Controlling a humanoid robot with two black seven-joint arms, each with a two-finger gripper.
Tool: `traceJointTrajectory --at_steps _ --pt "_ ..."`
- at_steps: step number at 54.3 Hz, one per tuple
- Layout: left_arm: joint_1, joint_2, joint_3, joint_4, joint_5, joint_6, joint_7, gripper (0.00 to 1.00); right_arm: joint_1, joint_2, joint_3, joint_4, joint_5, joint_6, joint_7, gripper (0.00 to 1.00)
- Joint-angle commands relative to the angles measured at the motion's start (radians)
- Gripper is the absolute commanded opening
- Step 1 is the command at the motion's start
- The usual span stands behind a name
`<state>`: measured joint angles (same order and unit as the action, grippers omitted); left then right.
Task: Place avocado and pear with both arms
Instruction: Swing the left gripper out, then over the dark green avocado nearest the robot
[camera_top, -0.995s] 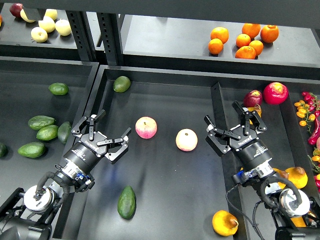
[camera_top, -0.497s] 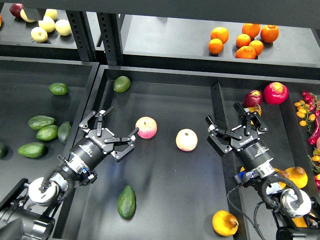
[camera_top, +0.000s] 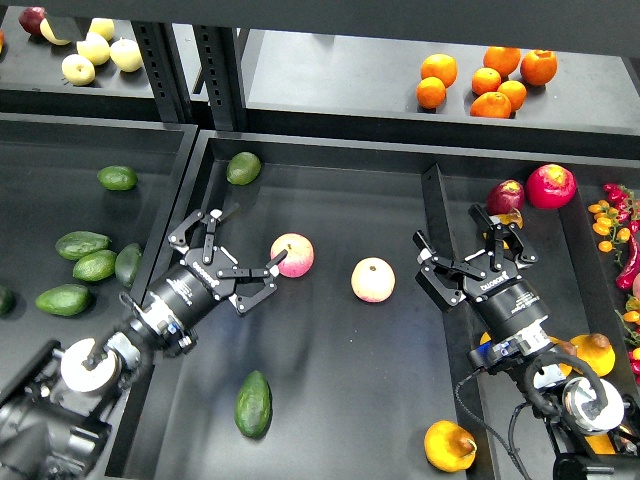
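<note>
Left gripper (camera_top: 243, 262) and right gripper (camera_top: 470, 255): jaws spread wide, empty. Avocado (camera_top: 253, 403) looks smooth, likely slippery; grip mid-body. Pear (camera_top: 449, 445): grip the plump belly

Bare floor rings avocado (camera_top: 253, 404); apple (camera_top: 292, 255) overlaps left tool (camera_top: 246, 240) in view.

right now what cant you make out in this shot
- Yellow-orange fruit, head view: the right arm covers part of it, so I can't confirm what it is.
- Dark green fruit, head view: cut off by the left edge.
- Small red and orange items, head view: too small and cropped by the right edge.
- Left claw, head view: one fingertip meets the apple in the image; actual contact unclear.
</note>
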<state>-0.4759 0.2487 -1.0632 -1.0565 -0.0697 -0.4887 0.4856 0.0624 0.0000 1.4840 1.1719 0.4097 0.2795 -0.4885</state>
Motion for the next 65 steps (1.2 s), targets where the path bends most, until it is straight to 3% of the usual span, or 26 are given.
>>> traceJointTrajectory --at_steps 1,20,32,56,65 --pt "-0.107 0.099 0.106 0.004 0.004 0.000 0.003 1.00 0.001 0.000 0.010 0.000 0.000 -0.014 0.000 1.00" --pt "-0.415 0.262 0.483 0.038 0.103 0.000 0.003 1.00 0.017 0.000 0.012 -0.018 -0.002 -0.054 0.000 1.00" --pt "-0.579 0.273 0.738 0.050 0.277 0.000 0.003 1.00 0.031 0.000 0.018 -0.031 -0.002 -0.066 0.000 1.00" --pt "-0.705 0.193 1.035 0.112 0.557 0.000 0.003 1.00 0.158 0.000 0.019 -0.103 -0.003 -0.095 0.000 1.00" --pt "-0.711 0.119 1.071 0.164 0.680 0.000 0.003 1.00 0.188 0.000 0.019 -0.123 -0.003 -0.097 0.000 1.00"
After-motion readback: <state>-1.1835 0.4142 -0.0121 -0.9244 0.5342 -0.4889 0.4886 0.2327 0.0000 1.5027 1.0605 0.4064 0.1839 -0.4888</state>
